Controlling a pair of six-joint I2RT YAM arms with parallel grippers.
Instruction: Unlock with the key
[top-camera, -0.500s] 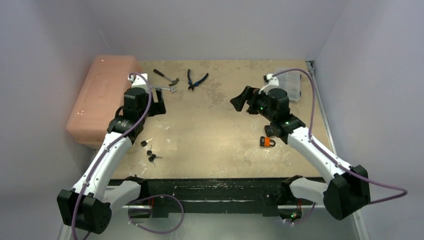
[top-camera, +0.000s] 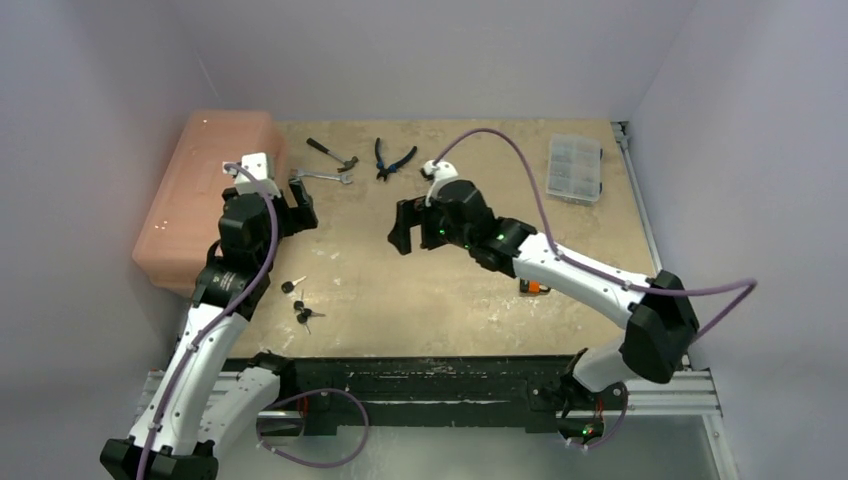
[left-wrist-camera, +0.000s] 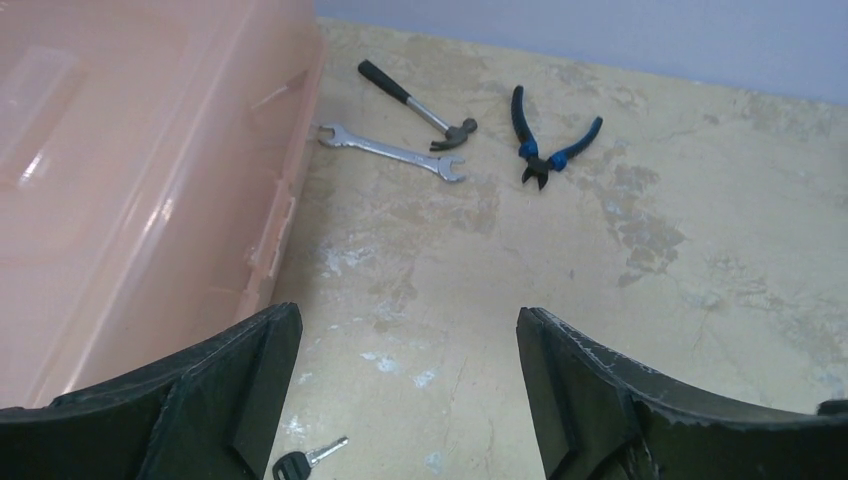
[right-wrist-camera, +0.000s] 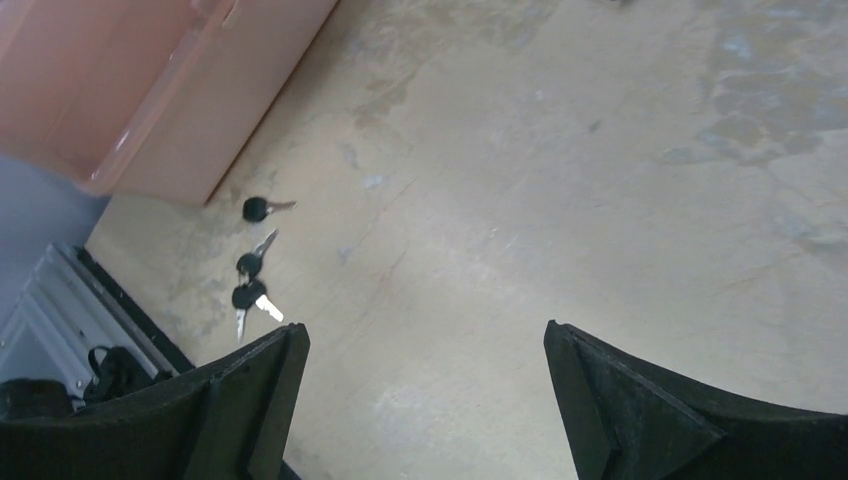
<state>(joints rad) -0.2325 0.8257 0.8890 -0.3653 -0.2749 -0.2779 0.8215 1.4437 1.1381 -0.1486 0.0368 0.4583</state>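
Four black-headed keys lie loose near the table's front left: one (top-camera: 288, 286) (right-wrist-camera: 258, 208) nearest the box, three more (top-camera: 302, 312) (right-wrist-camera: 247, 296) just in front of it. The orange padlock (top-camera: 533, 287) lies right of centre, mostly hidden under my right forearm. My left gripper (top-camera: 303, 205) (left-wrist-camera: 410, 385) hovers open beyond the keys, with one key (left-wrist-camera: 300, 462) at the bottom edge of its view. My right gripper (top-camera: 402, 228) (right-wrist-camera: 425, 380) stands open over the middle of the table, facing the keys and holding nothing.
A large pink plastic box (top-camera: 205, 195) (left-wrist-camera: 130, 180) lines the left side. At the back lie a hammer (left-wrist-camera: 415, 95), a wrench (left-wrist-camera: 390, 152) and blue-handled pliers (left-wrist-camera: 550, 150). A clear compartment case (top-camera: 575, 168) sits at the back right.
My right arm has swung left from above the padlock to the table's middle. The left arm has drawn back and left a little. Both grippers remain open.
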